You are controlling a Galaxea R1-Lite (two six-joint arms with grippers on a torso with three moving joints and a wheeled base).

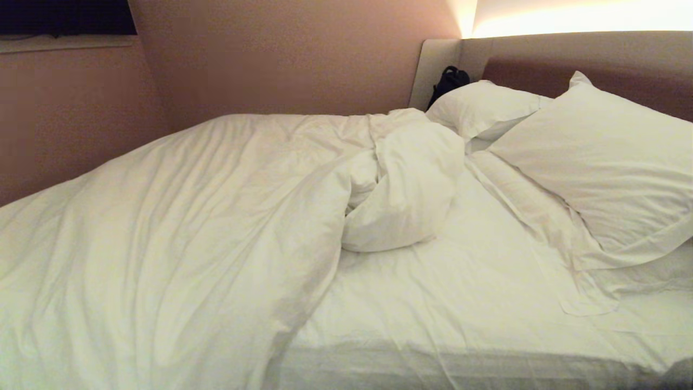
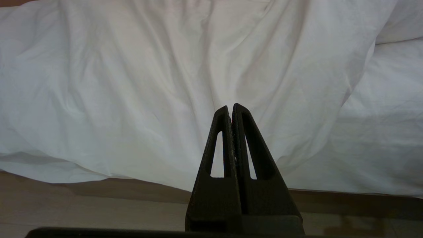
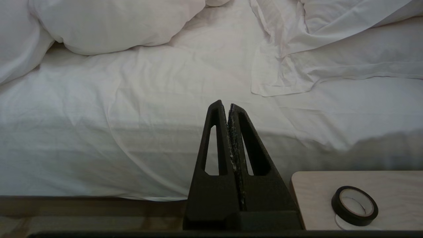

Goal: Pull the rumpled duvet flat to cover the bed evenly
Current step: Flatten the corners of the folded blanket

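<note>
Dim bedside: both the left gripper (image 2: 231, 106) and right gripper (image 3: 226, 103) hang closed, empty; grabbing the sheet (image 1: 460, 281) instead would leave the duvet (image 1: 178, 227) bunched.

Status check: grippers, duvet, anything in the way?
Left gripper and right gripper shut, empty, short of the bed. Duvet bunched mid-bed, sheet bare by the pillows. Nothing in the way.

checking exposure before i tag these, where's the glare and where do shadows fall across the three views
Head view: a warm light strip above the headboard blows out; the duvet looks yellowish. Left wrist view: a shadow lies on the floor under the duvet's edge. Right wrist view: the sheet's near side is shaded.
</note>
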